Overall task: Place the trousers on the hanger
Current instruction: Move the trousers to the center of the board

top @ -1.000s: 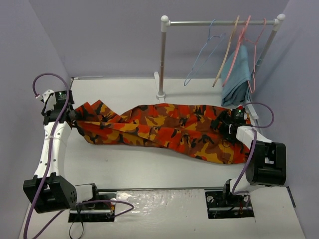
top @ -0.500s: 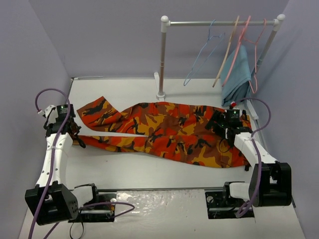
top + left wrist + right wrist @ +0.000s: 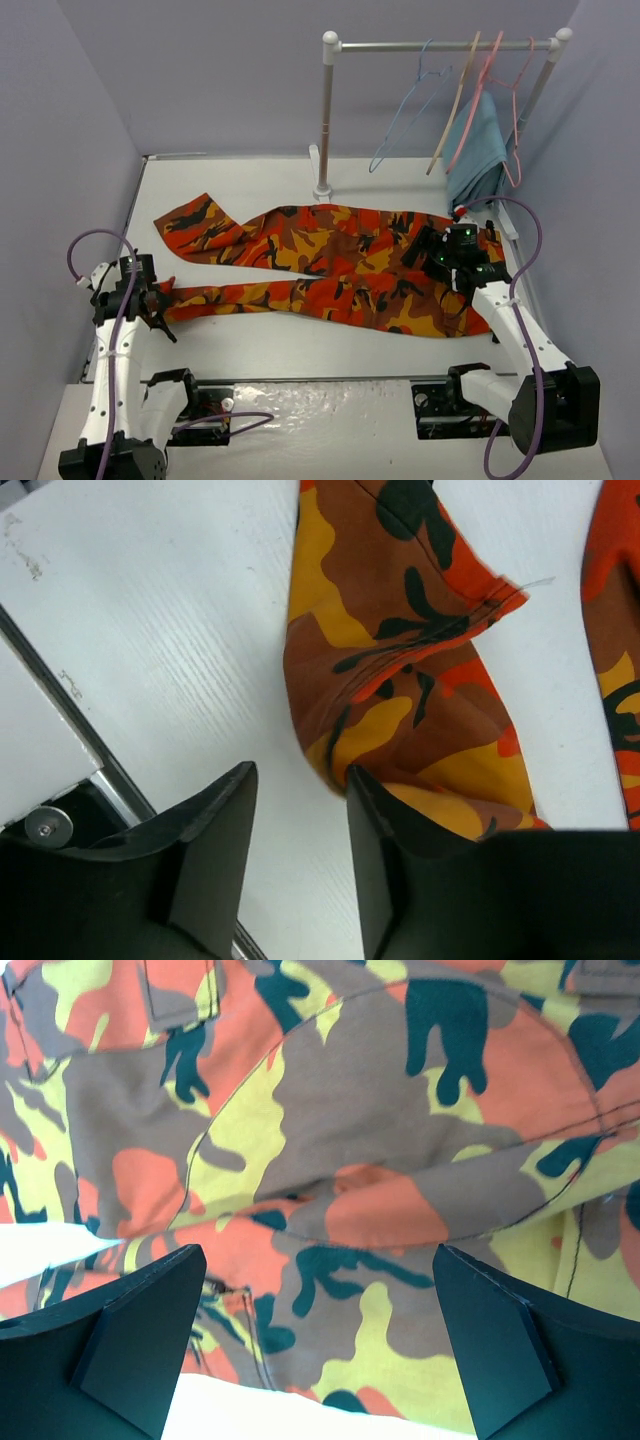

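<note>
**Trousers flat on the counter, both pincers open**

We are seeing the trousers (image 3: 330,270) lying stretched across the white counter (image 3: 260,345), with the waist end to the right and the legs reaching left. Our left pincer (image 3: 298,780) is sitting at the hem of the near leg, jaws parted, with only bare counter between them and the fabric just beside one finger. Our right pincer (image 3: 320,1260) is hanging wide open over the waist end, gripping nothing. The hanger (image 3: 398,118) is dangling from the rail (image 3: 440,44) at the back, well apart from the trousers.
</note>
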Controlling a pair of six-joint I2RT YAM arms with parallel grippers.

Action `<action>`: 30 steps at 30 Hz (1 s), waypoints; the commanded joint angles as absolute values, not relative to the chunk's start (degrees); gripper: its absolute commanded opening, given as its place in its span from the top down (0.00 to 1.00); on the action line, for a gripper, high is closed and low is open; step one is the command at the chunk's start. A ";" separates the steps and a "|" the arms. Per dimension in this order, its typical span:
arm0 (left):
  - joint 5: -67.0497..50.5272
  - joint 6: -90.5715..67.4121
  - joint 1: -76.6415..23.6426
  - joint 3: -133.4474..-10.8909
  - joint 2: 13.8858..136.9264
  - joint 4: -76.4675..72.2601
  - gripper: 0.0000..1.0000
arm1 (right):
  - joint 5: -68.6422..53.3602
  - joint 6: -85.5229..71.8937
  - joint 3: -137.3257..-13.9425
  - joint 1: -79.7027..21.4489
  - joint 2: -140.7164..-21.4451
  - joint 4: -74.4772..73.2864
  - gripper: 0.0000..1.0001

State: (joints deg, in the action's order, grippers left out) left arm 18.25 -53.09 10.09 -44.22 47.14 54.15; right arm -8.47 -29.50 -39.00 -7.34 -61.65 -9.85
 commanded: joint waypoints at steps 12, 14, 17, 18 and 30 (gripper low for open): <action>-1.16 -34.23 7.37 -55.43 54.03 34.69 0.27 | -9.35 -23.88 -44.26 -12.68 -60.67 -14.63 0.05; -3.29 -30.98 6.85 -58.57 63.23 31.03 0.26 | -8.99 -23.46 -45.07 -13.87 -61.33 -14.59 0.05; -2.75 -28.16 6.42 -63.13 73.60 24.60 0.25 | -8.52 -22.78 -45.69 -14.57 -62.32 -14.52 0.04; -2.31 -27.19 6.42 -65.13 77.14 22.81 0.25 | -8.23 -22.66 -45.78 -14.68 -62.60 -14.40 0.04; -11.63 -16.89 6.44 -100.04 118.61 21.36 0.63 | -7.59 -23.11 -46.12 -15.03 -65.02 -10.56 0.03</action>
